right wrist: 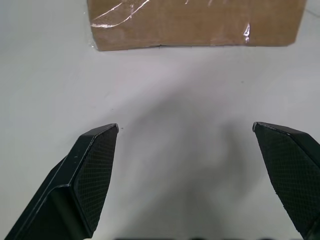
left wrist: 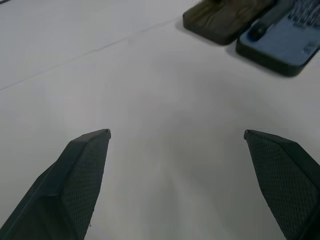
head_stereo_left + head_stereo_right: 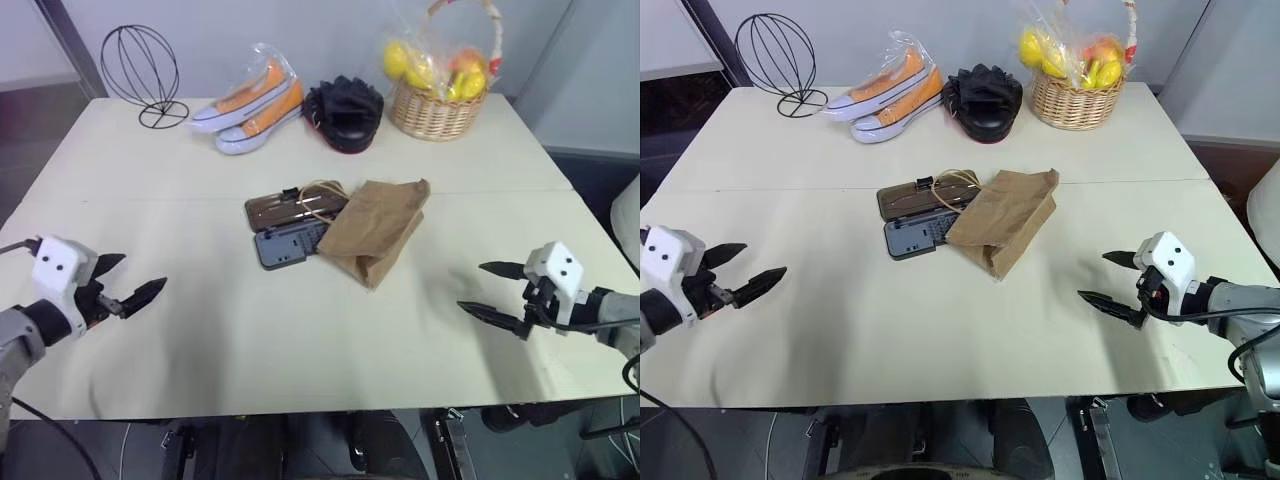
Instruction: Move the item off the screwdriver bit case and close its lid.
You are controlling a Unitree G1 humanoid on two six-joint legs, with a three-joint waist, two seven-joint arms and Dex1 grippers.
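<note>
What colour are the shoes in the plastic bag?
Orange with white soles, clearest in the left eye view.

Head eyes look down across the table (image 3: pixel 300 340); wrist cameras skim it closely.

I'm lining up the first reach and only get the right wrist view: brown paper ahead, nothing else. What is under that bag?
Observer: The paper bag lies across the right side of the open screwdriver bit case, covering part of both halves.
Operator: Is the lid up or flat?
Observer: The lid lies flat on the table, on the far side of the bit tray, with the bag's twine handles draped over it.
Operator: Where is the other arm?
Observer: The left gripper is open and empty, near the table's left edge, well away from the case.
Operator: And mine?
Observer: The right gripper is open too, apart from the bag.
</note>
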